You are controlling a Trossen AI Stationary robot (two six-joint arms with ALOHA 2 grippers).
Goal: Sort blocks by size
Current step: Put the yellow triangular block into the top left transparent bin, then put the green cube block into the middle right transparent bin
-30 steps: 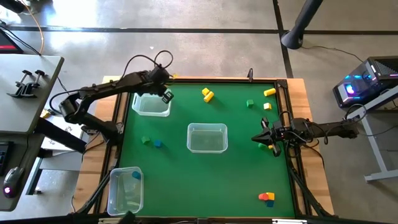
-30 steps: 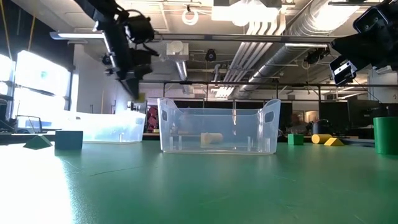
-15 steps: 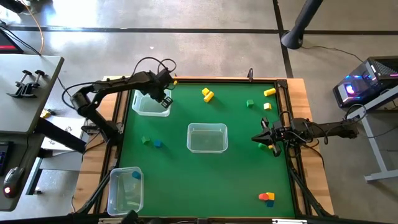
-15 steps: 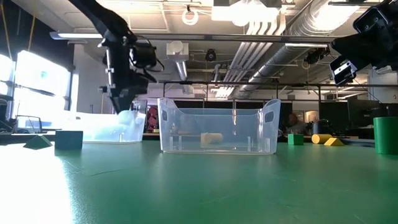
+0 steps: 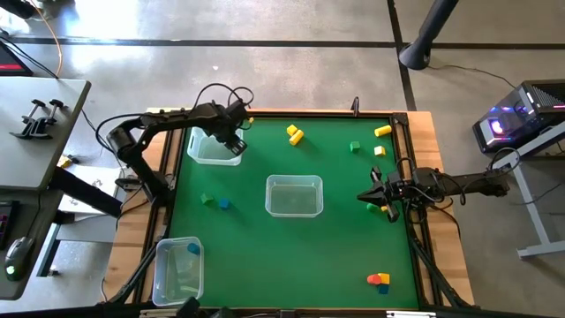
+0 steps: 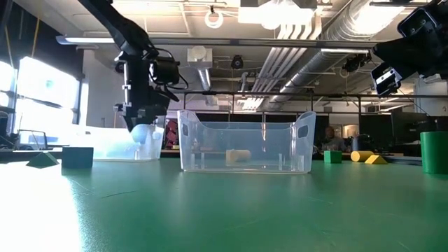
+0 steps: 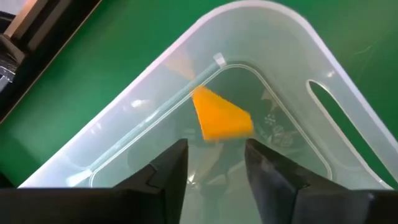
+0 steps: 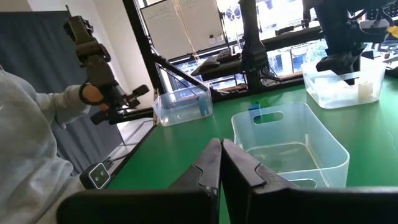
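My left gripper hangs open just above the far-left clear bin, fingers pointing down into it. An orange wedge block lies in that bin's corner, beyond the fingertips and apart from them. My right gripper is shut and empty at the table's right edge, beside a green block and a yellow one. Other blocks lie loose on the green mat: yellow, green, yellow, and green beside blue.
A clear bin stands mid-table, empty. Another bin at the near left holds a blue block. A cluster of blocks lies near right. A person's sleeve shows beyond the table.
My left gripper has gone down, to just above the far-left bin.
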